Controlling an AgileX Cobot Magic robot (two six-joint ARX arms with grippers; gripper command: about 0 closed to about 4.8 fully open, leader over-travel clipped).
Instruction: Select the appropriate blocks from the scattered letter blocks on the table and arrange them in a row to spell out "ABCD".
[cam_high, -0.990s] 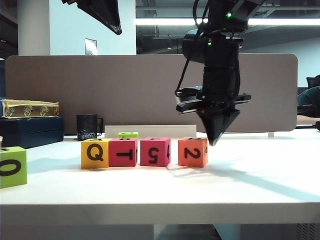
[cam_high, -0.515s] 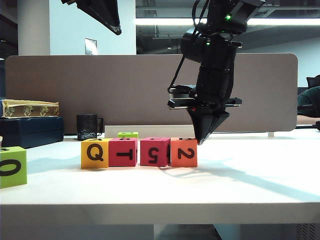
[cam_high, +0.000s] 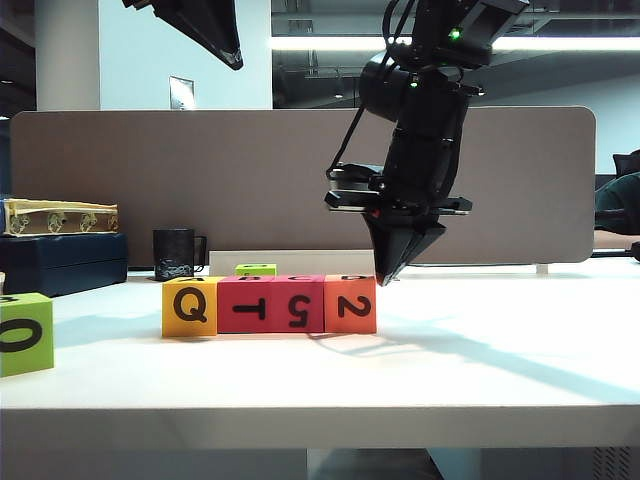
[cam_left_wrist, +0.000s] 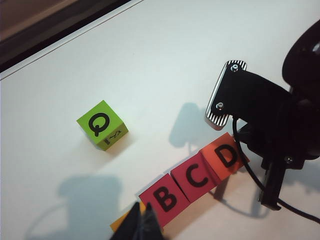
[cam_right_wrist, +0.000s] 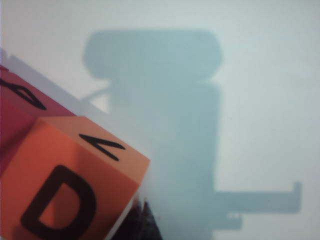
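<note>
Blocks (cam_high: 270, 304): four touching in a row, mid-table (cam_high: 480, 370).
Right gripper (cam_high: 387, 273): closed, at the orange block's (cam_high: 350, 303) right.
Left gripper (cam_high: 236, 60): closed, high up left.

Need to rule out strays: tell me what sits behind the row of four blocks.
Behind the row of four blocks, a small lime-green cube peeks over the magenta T block; the left wrist view shows its top reads Q. Its lower part is hidden in the exterior view.
</note>
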